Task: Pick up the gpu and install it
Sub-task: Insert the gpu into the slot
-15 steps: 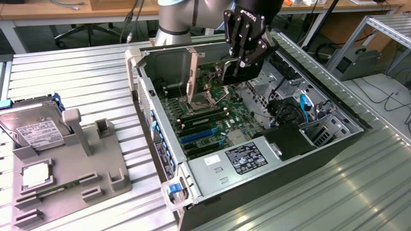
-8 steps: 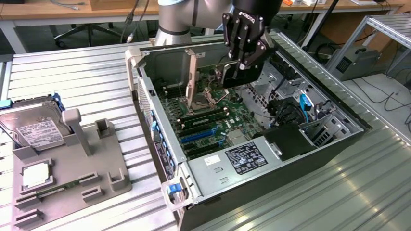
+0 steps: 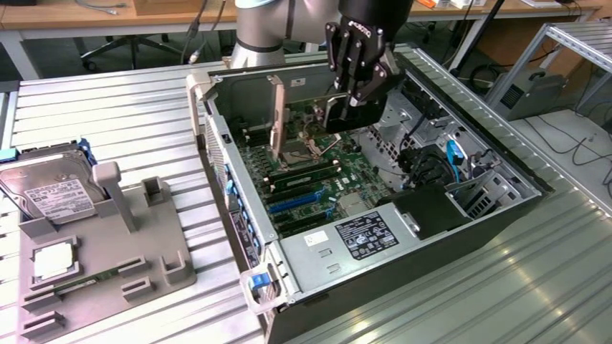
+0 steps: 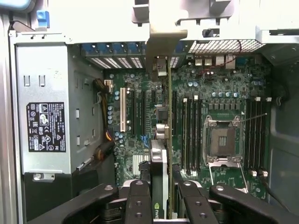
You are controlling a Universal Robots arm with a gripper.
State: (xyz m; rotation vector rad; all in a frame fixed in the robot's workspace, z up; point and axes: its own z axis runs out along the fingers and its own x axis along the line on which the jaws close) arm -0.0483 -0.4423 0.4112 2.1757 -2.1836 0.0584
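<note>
Installation is in hand: the gripper (image 3: 346,111) clamps the gpu (image 4: 159,156) upright over the motherboard (image 4: 201,79). Seating it likely calls for a square, level descent

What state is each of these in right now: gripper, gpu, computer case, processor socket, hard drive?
gripper: shut on the gpu.
gpu: held on edge inside the case; whether it is seated cannot be told.
computer case: lying on its side, side panel off.
processor socket: empty.
hard drive: leaning in the grey holder, outside the case.
</note>
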